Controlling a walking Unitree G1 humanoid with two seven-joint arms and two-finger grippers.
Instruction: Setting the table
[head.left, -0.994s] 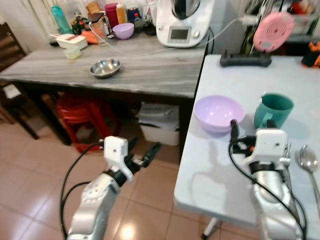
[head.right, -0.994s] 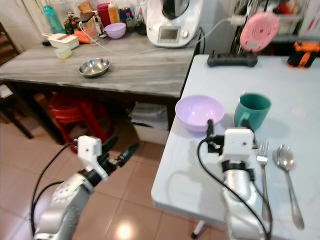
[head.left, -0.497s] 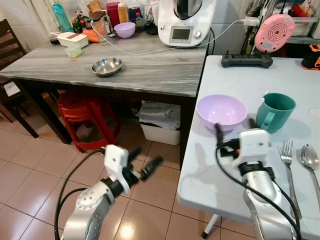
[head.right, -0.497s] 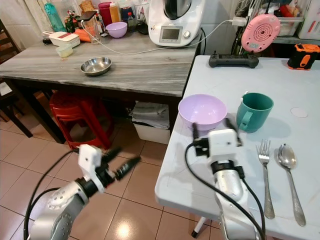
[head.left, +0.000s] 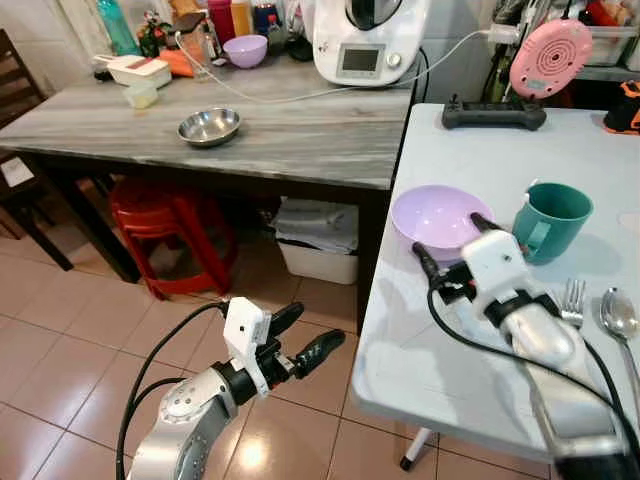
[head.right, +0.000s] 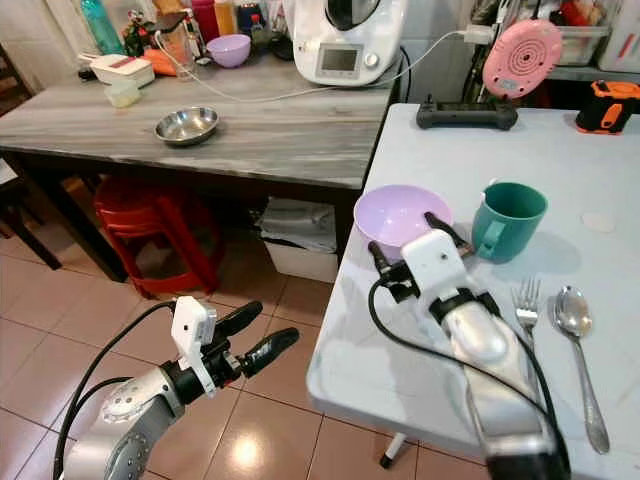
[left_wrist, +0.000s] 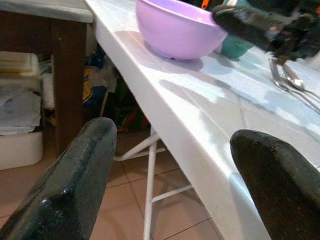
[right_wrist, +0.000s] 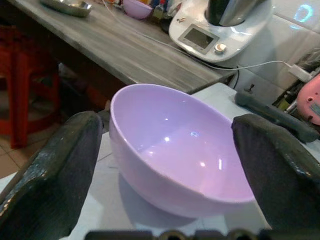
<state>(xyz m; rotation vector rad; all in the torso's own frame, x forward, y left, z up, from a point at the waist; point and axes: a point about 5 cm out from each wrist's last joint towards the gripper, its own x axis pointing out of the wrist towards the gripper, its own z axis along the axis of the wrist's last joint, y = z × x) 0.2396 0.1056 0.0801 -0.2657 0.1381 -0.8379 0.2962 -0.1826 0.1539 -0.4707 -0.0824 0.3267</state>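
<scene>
A lilac bowl (head.left: 438, 214) stands near the left edge of the white table (head.left: 440, 380), with a teal mug (head.left: 550, 220) to its right. A fork (head.left: 573, 296) and a spoon (head.left: 619, 316) lie side by side near the right front. My right gripper (head.left: 455, 243) is open at the bowl's near side, one finger on either side of its rim; in the right wrist view the bowl (right_wrist: 175, 145) sits between the fingers (right_wrist: 50, 175). My left gripper (head.left: 303, 335) is open and empty, at about table-top height beside the table.
To the left runs a grey stone-topped table (head.left: 300, 150) carrying a steel bowl (head.left: 209, 127), a kitchen machine (head.left: 370, 40), a small purple bowl (head.left: 245, 50) and bottles. A red stool (head.left: 165, 215) stands beneath it. A pink fan (head.left: 550, 58) and black controller (head.left: 495, 115) sit at the white table's back.
My right gripper has swung forward and left to the lilac bowl, its fingers now astride the rim. The left gripper has shifted slightly right. The camera has also moved.
</scene>
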